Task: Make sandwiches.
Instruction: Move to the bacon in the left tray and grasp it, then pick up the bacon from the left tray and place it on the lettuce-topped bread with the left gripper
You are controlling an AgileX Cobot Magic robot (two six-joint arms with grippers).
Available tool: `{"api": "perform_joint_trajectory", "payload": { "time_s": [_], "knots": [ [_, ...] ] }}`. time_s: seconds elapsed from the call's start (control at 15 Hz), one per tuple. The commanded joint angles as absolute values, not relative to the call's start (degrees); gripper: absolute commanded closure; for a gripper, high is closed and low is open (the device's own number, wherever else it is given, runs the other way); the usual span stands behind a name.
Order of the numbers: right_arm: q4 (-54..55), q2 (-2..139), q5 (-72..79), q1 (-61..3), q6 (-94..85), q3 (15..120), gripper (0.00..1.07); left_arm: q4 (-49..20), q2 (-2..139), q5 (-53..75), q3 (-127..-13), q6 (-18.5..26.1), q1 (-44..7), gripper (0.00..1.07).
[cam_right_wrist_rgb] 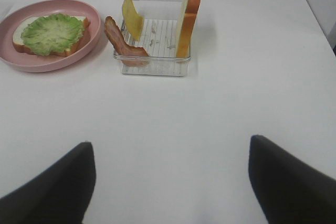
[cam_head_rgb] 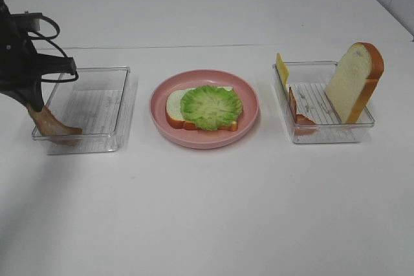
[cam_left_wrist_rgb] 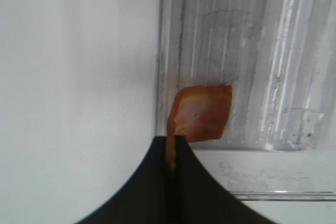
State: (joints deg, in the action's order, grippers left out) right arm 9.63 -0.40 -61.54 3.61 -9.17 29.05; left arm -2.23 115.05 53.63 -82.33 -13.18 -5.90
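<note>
While the left gripper is closed on one end of a bacon strip, the strip hangs down from the jaws at the left edge of the high view, and its lower end curls onto the floor of the left tray. In the left wrist view the jaws are pressed together on the thin edge of the strip, and the flat face shows just beyond them. The sandwich is in the middle of the high view: one bread slice lies flat on the pink plate with lettuce on top. So the target lies to the right of the loaded gripper, with the tray wall between them. I judge that the strip must go up over this wall first and then right, and be laid flat on the lettuce. The right gripper has its fingers wide apart and holds nothing; it does not show in the high view. The right tray holds cheese, a second strip and an upright slice.
</note>
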Motion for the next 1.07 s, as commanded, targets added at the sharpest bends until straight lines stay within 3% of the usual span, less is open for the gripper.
{"api": "perform_joint_trajectory", "payload": {
  "time_s": [0.07, 0.33, 0.53, 0.6, 0.67, 0.8, 1.07],
  "knots": [
    [9.6, -1.1, -61.1, 4.0, -9.5, 29.0, 0.31, -6.6, 112.9, 54.4, -85.2, -10.7, -5.8, 1.07],
    [9.6, -1.1, -61.1, 4.0, -9.5, 29.0, 0.31, -20.4, 111.7, 53.3, -90.9, -3.5, -6.0, 1.07],
    [9.6, -1.1, -61.1, 4.0, -9.5, 29.0, 0.31, -34.8, 111.7, 49.6, -91.4, 3.4, -6.0, 1.07],
    [9.6, -1.1, -61.1, 4.0, -9.5, 29.0, 0.31, -40.7, 111.7, 48.5, -91.4, 7.0, -6.1, 1.07],
    [9.6, -1.1, -61.1, 4.0, -9.5, 29.0, 0.31, -51.5, 112.3, 47.3, -91.4, 13.6, -7.0, 1.07],
    [9.6, -1.1, -61.1, 4.0, -9.5, 29.0, 0.31, -61.1, 113.9, 47.0, -91.4, 18.3, -9.2, 1.07],
    [9.6, -1.1, -61.1, 4.0, -9.5, 29.0, 0.31, -72.9, 119.6, 46.2, -92.0, 25.0, -14.4, 1.07]
  ]
}}
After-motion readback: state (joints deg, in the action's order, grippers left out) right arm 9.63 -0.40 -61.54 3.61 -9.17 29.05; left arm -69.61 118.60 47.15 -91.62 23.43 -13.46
